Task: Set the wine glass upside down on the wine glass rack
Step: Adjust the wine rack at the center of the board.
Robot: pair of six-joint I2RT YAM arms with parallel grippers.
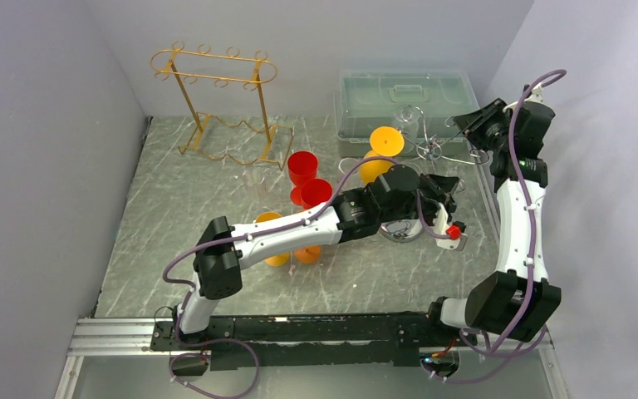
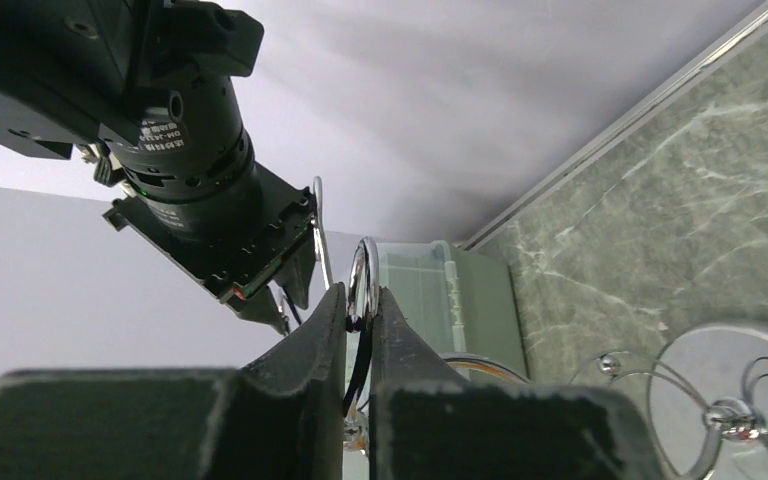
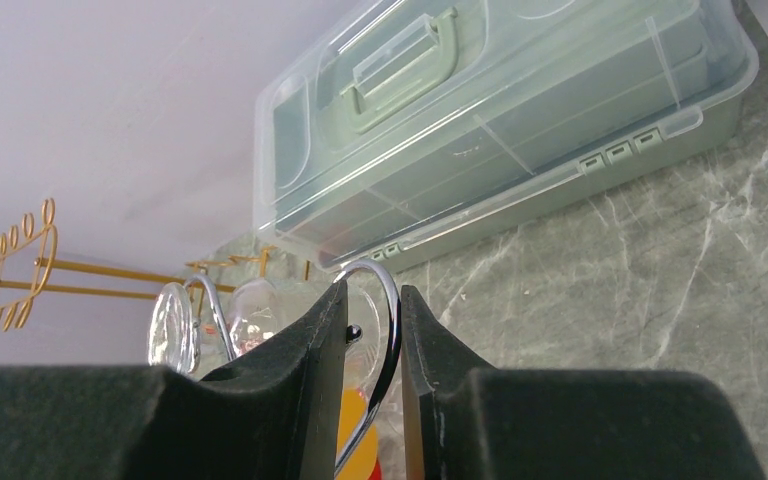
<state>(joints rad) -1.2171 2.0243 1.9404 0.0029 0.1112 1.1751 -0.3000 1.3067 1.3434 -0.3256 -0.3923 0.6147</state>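
Note:
The wine glass rack (image 1: 434, 151) is a chrome wire stand at the right, with a round base (image 2: 730, 405). My right gripper (image 3: 372, 295) (image 1: 458, 125) is shut on one of its curved hooks (image 3: 392, 320). My left gripper (image 2: 362, 300) (image 1: 442, 189) reaches up from below and pinches another chrome loop (image 2: 362, 275) of the same rack. A clear wine glass (image 3: 245, 315) (image 1: 406, 125) sits among the hooks with its foot (image 3: 170, 328) turned up. I cannot tell whether it hangs from the rack. An orange glass (image 1: 380, 151) hangs upside down on the rack.
A green-lidded plastic box (image 1: 405, 100) stands right behind the rack. A gold wire rack (image 1: 216, 104) is at the back left. Two red glasses (image 1: 307, 179), a clear glass (image 1: 255, 179) and orange glasses (image 1: 287, 241) stand mid-table under my left arm.

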